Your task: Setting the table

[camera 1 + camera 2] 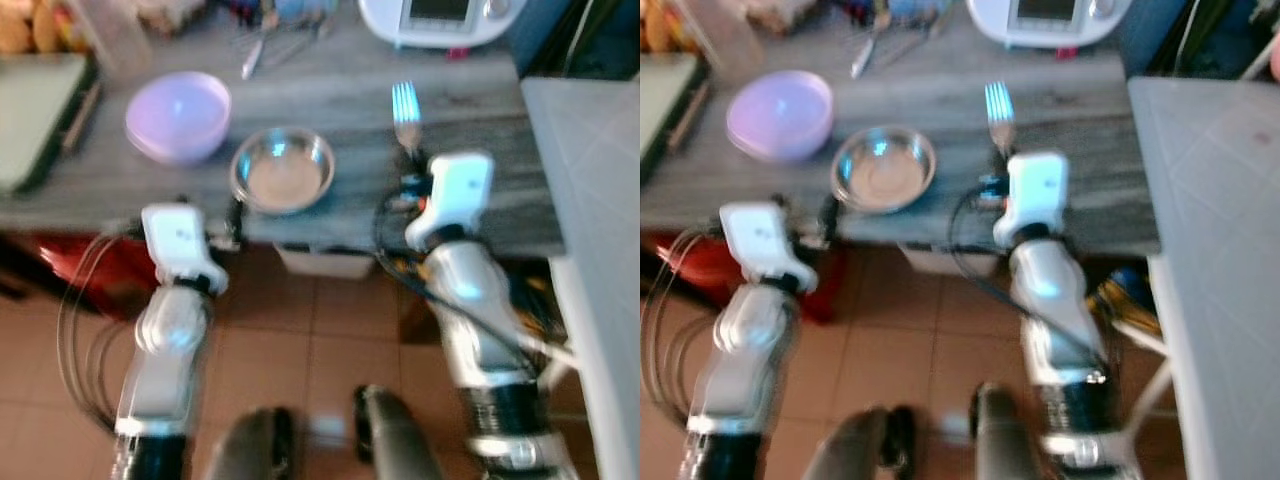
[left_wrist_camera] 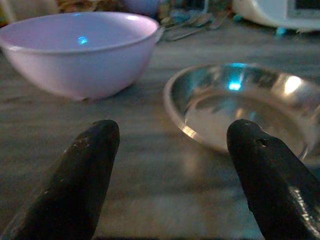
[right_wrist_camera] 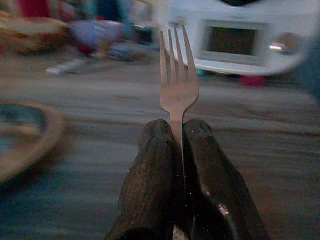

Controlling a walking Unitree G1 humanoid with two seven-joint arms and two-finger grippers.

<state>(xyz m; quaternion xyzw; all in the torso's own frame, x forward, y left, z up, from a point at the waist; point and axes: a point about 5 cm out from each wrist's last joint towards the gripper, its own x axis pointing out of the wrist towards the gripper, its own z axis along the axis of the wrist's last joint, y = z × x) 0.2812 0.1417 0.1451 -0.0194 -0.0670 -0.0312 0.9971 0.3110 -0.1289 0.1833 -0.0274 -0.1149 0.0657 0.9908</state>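
Observation:
A steel bowl (image 1: 282, 168) sits near the front edge of the grey wooden counter (image 1: 340, 100), with a lilac bowl (image 1: 178, 115) behind it to the left. My left gripper (image 2: 172, 142) is open and hovers low at the counter's front edge, just short of both bowls. My right gripper (image 3: 176, 131) is shut on the handle of a silver fork (image 1: 405, 112), whose tines point away over the counter to the right of the steel bowl. In the wrist view the fork (image 3: 176, 85) stands straight out from the fingers.
A white appliance (image 1: 440, 20) stands at the back right. Loose cutlery (image 1: 265, 45) lies at the back centre. A pale tray with a dark rim (image 1: 35, 115) lies at the left. A pale countertop (image 1: 590, 220) runs along the right. Tiled floor (image 1: 320, 340) lies below.

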